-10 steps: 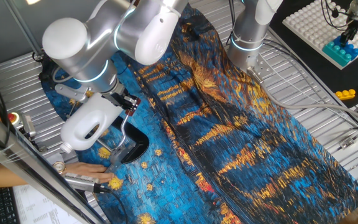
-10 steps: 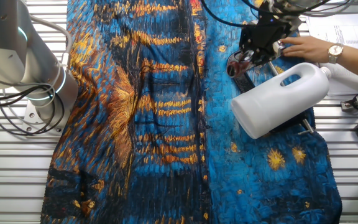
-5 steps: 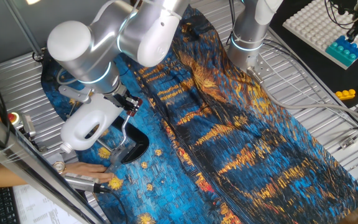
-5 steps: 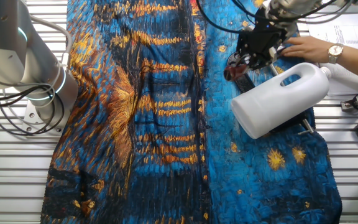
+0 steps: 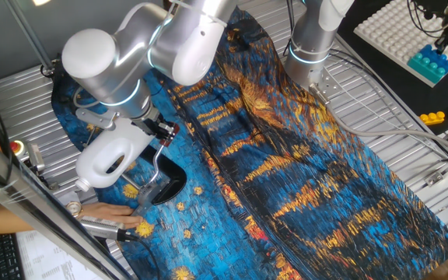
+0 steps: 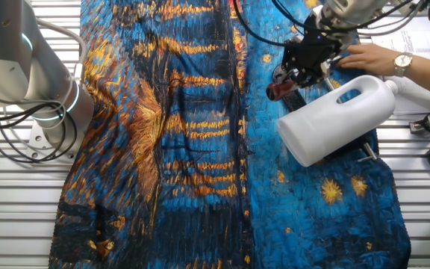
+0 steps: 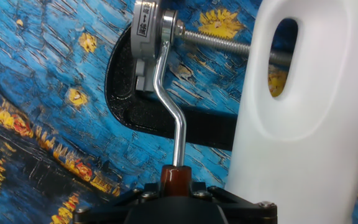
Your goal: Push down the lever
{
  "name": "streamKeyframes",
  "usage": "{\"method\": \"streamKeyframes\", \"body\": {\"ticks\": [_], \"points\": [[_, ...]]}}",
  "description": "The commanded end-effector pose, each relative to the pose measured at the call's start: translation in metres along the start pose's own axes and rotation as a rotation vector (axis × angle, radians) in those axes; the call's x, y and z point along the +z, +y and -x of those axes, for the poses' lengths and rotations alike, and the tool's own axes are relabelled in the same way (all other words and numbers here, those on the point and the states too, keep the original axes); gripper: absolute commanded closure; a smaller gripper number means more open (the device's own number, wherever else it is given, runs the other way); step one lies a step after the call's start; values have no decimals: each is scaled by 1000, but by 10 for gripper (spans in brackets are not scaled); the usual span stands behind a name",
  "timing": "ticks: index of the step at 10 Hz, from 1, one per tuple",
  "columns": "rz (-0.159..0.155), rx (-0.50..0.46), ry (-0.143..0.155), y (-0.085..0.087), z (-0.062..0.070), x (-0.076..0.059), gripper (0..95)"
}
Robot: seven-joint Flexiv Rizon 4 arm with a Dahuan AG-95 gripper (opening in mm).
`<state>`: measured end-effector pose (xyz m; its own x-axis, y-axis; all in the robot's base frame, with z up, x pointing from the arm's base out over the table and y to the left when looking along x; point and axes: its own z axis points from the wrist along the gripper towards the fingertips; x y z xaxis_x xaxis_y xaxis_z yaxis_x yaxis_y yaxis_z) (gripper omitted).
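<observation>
The lever is a thin silver bent rod (image 7: 169, 93) ending in a glossy reddish-brown knob (image 7: 176, 177). It pivots on a metal hub beside the white plastic jug and above the black base (image 7: 126, 109). My gripper (image 7: 176, 188) is shut on the knob, its black fingers pressed to both sides. In one fixed view the gripper (image 5: 162, 131) sits by the jug (image 5: 111, 155) with the rod (image 5: 155, 162) running below it. In the other fixed view the knob (image 6: 273, 91) pokes out left of the gripper (image 6: 295, 71).
A person's hand (image 6: 372, 58) steadies the clamp from the table edge and rests by the base (image 5: 107, 211). A blue and orange patterned cloth (image 5: 286, 163) covers the table. A second arm's base (image 6: 51, 104) and toy bricks (image 5: 430, 62) stand off to the sides.
My gripper has carried the knob a little way along its arc, leftward and lower in the other fixed view. The jug and the person's hand stay put.
</observation>
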<state>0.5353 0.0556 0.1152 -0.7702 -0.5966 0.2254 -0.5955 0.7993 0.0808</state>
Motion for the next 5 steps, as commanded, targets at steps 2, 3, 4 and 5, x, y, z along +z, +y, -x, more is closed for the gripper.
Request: {"method": "streamKeyframes", "body": {"ticks": [2,3,4,5], "points": [[-2,-1,-1,-1,1,5,760],[-2,0,-1,-2,1,9,760],[-3,1,-1,-3,2,11,760],[-6,2,0,-3,2,13,760]]}}
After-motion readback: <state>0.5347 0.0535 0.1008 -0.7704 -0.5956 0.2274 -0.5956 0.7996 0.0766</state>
